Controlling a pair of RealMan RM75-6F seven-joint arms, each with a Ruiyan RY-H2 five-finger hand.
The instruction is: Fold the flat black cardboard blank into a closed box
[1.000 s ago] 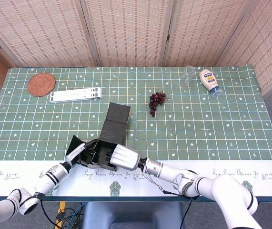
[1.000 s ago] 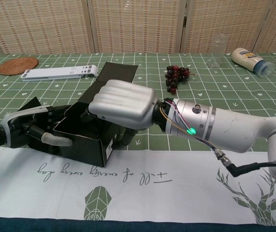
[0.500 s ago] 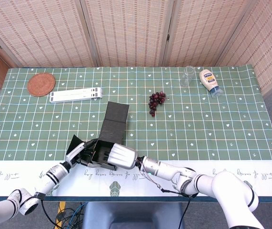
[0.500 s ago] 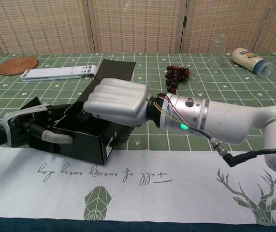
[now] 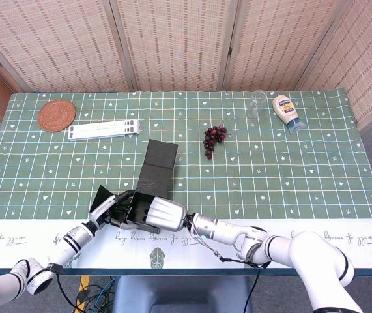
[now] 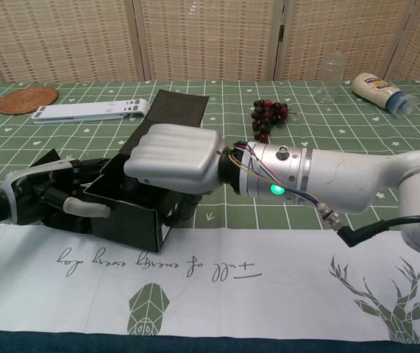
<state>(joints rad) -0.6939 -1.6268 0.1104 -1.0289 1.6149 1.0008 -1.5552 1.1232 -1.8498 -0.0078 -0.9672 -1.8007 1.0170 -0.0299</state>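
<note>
Near front edge of tabletop (image 5: 290,163), partly folded black cardboard box (image 6: 132,213) stands w/ lid flap (image 5: 159,162) lying open toward the rear. Left robot hand (image 6: 44,195) grips box's left side, fingers curled on the wall. Right robot hand (image 6: 173,158) sits fist-like over box's top right; whether it actually holds the box: cannot tell. Grapes (image 5: 214,139) lie together in a bunch.

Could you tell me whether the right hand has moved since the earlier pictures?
Yes. The right hand has slid leftward over the black box, measured against the grapes.
</note>
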